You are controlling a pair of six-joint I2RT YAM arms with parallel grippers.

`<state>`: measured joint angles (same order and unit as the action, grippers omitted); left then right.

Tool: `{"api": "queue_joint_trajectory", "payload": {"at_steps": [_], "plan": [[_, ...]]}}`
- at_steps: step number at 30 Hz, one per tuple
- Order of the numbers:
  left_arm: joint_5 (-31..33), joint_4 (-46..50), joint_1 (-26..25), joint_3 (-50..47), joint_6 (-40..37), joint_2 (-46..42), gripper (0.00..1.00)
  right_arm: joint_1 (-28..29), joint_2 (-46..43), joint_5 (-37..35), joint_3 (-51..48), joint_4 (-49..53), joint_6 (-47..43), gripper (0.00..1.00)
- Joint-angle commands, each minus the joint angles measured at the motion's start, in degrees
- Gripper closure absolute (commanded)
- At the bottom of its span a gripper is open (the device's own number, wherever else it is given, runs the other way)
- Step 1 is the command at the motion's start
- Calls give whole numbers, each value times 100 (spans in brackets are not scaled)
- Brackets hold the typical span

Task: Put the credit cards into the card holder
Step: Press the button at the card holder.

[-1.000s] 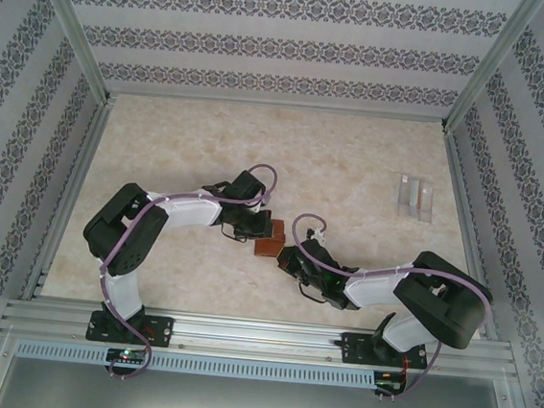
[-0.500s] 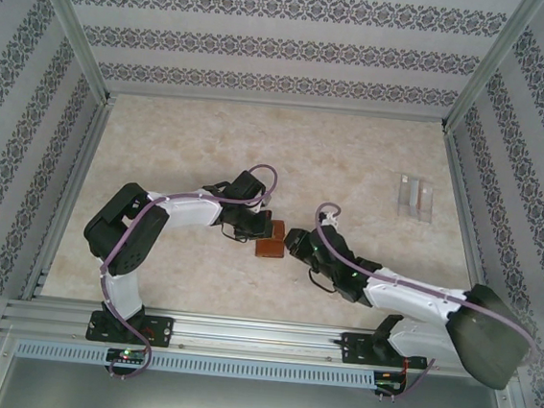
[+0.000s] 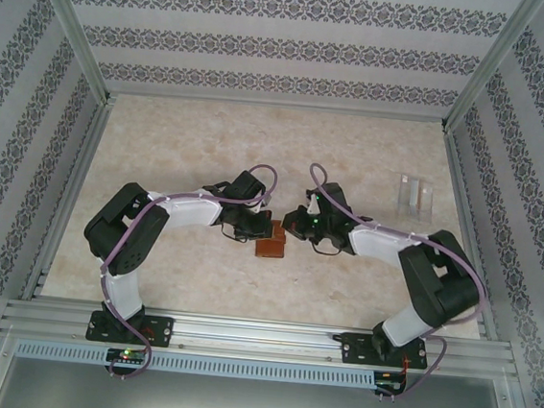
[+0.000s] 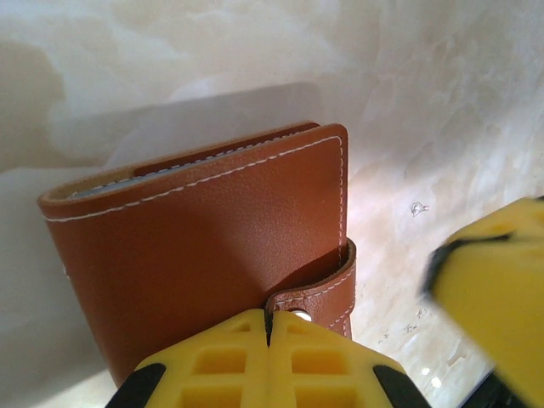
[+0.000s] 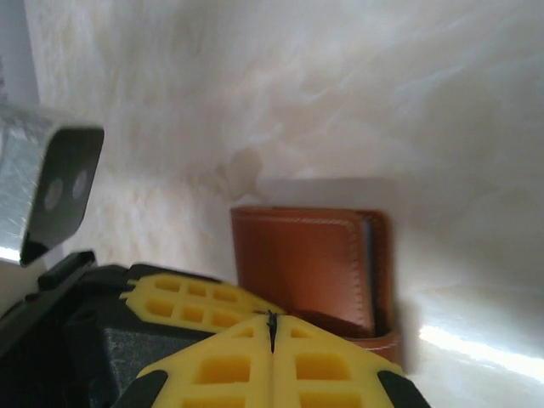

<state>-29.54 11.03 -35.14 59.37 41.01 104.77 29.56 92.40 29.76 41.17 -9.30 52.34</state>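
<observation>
The card holder (image 3: 271, 242) is a reddish-brown leather wallet, folded shut on the table between the two arms. In the left wrist view the card holder (image 4: 212, 229) shows its snap tab (image 4: 327, 293) curling round the right edge. My left gripper (image 4: 269, 321) is shut, its tips resting against the leather at the tab's end. My right gripper (image 5: 272, 321) is shut too, just short of the card holder (image 5: 306, 259), with nothing between its fingers. From above, the left gripper (image 3: 250, 229) is at the wallet's left and the right gripper (image 3: 295, 226) at its upper right. The credit cards are hidden.
A clear plastic case (image 3: 415, 196) stands at the back right of the table, away from both arms. Patterned walls and metal rails close in the table on three sides. The left gripper's yellow finger (image 5: 191, 299) lies close beside my right fingers.
The right arm has swung its gripper from the near side of the card holder up to its far right side. The left arm and the card holder have stayed put.
</observation>
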Motion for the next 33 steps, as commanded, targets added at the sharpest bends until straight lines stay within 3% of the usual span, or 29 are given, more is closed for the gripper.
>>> {"api": "queue_joint_trajectory", "payload": {"at_steps": [1,7,26,33], "plan": [[159,93,46,-55,29,125,100,-91,380,1091,299,99,-374,100],[173,106,48,-35,30,160,100,-161,753,1309,360,76,-436,100],[218,131,51,-84,65,138,100,-56,763,746,25,291,-604,100],[216,161,48,-84,71,129,100,274,791,-430,176,1184,-939,100]]}}
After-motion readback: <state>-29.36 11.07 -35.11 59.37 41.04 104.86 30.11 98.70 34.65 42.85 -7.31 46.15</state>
